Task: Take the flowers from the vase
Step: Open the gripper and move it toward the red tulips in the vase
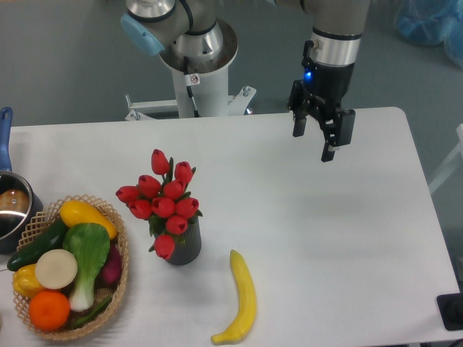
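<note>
The flowers (164, 199), a bunch of red tulip buds with green leaves, stand in the vase (185, 246), a small dark grey ribbed cylinder left of the table's middle. My gripper (313, 143) hangs above the far right part of the table, well to the right of and behind the flowers. Its two fingers are apart and hold nothing.
A wicker basket (119, 271) of vegetables and fruit sits at the front left. A yellow banana (243, 298) lies just right of the vase. A pot with a blue handle (10, 206) stands at the left edge. The robot's base (197, 69) is at the back.
</note>
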`<state>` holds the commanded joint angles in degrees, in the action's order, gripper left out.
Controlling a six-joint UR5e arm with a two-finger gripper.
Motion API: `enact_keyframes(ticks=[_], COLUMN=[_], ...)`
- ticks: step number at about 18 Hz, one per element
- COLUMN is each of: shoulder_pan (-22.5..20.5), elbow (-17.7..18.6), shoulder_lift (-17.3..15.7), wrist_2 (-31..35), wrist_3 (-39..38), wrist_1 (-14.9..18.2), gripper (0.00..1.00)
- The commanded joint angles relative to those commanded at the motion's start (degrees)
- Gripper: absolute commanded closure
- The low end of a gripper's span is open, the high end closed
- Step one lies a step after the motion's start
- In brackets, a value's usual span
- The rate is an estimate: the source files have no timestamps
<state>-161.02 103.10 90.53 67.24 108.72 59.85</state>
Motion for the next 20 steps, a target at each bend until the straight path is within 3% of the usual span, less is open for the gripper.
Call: enact_keyframes(ticks=[5,7,11,14,20], shoulder_pan=[0.35,-0.08,-2.11,-1.5,-1.05], elbow=[-0.09,0.09,2.28,2.55,2.46], shoulder_lift=[0.09,0.17,0.53,0.09,0.88], wrist_2=[-0.96,-4.37,-15.62,-16.7,-25.13], wrist_3=[0.0,-0.61,-9.21,-15.88,-28.2], wrist_1=[0.0,0.0,-1.22,-2.28,-2.29], gripper=[0.0,0.0,0.0,0.0,0.0])
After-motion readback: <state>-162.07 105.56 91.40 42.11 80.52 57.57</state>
